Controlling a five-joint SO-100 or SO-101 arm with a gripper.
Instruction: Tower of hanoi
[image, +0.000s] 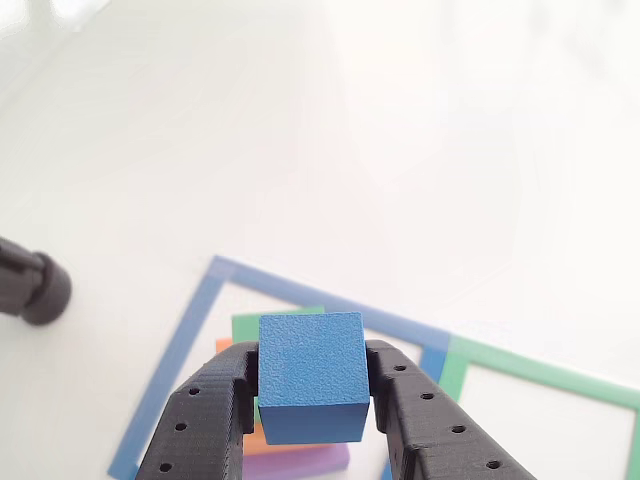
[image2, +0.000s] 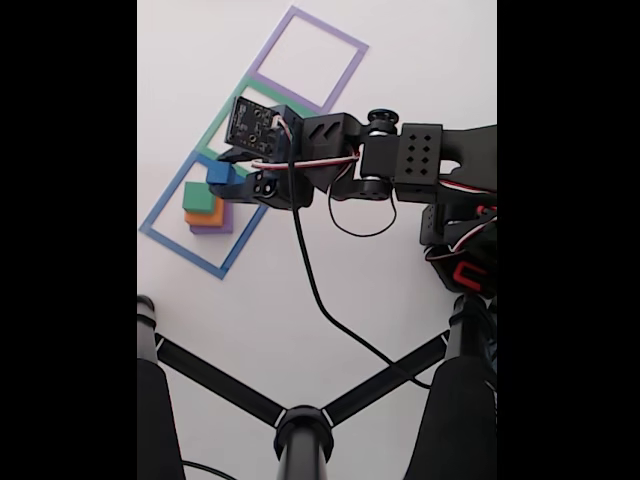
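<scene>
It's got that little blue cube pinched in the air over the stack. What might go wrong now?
1. The fingers grip the blue cube only by two side faces, so it might slip or twist and drop.
2. The cube hangs just above the green block, orange block and purple block. A low sideways move may knock that stack askew.
3. The stack sits near the middle of the blue tape square; a nudge could push it onto the tape.
</scene>
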